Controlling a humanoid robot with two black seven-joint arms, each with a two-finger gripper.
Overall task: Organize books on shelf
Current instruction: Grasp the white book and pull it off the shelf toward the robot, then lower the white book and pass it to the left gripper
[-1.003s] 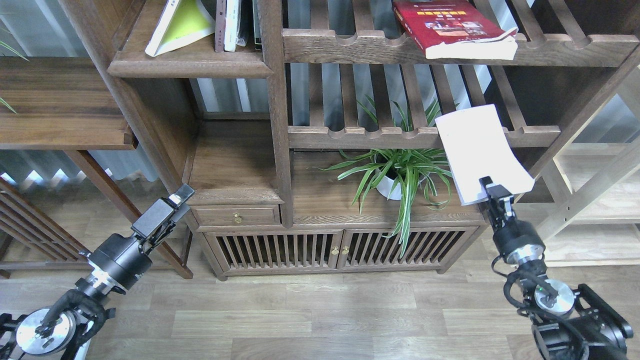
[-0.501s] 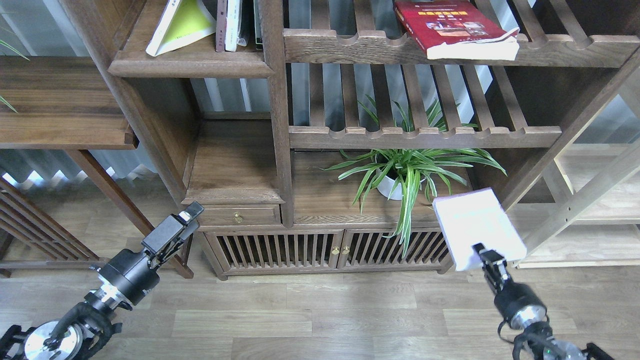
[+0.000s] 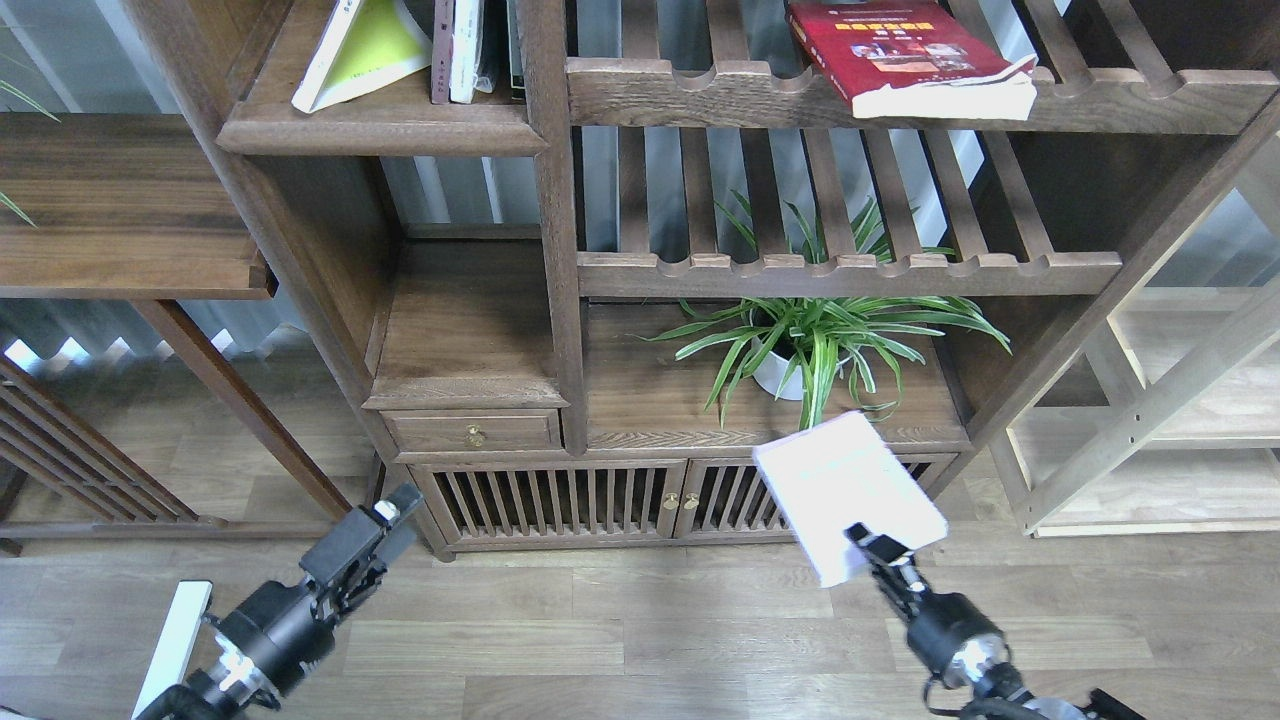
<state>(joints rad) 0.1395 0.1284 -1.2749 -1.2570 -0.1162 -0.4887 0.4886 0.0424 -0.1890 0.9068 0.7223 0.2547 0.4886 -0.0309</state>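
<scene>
Pale lavender-white book (image 3: 845,490): thin paperback, prob light but floppy, cover looks slick; pinched at the middle of its bottom edge only, so likely to droop or twist. Better hold: mid-spine. It's low, in front of the cabinet doors (image 3: 600,500), well below the shelf (image 3: 380,125). Right end effector (image 3: 872,545) clamped on that edge. Left end effector (image 3: 385,515) holds nothing; fingers appear pressed together, empty.

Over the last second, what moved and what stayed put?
The right gripper, shut on the pale lavender-white paperback, carried it down from the slatted rack and leftward, in front of the cabinet doors. The left gripper dropped lower. The thick red book, yellow-green book and potted plant stayed.
</scene>
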